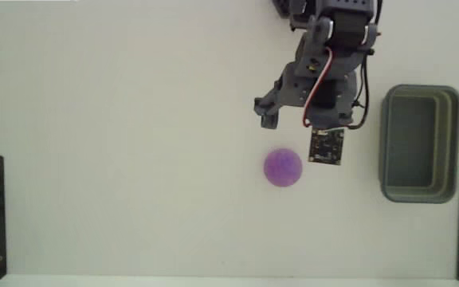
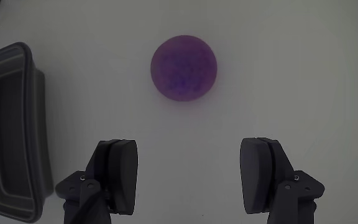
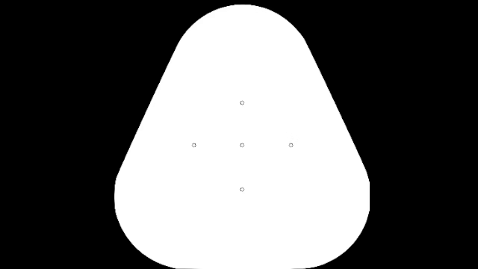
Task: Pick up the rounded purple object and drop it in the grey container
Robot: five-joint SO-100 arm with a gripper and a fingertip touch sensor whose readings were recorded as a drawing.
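- White table (image 1: 118, 143) carries the purple ball (image 2: 184, 68), left of the grey container (image 1: 419, 143) in the fixed view.
- Gripper (image 2: 188, 177) is spread wide, empty, short of the ball.
- Jaws should be advanced to straddle it, then closed.

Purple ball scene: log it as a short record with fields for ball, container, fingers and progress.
ball: purple ball lying on the white table, untouched
container: grey bin at the right edge of the fixed view, nothing visible inside
gripper: gripper open, its fingers short of the ball, with the ball lined up between them in the wrist view
progress: ball not yet grasped
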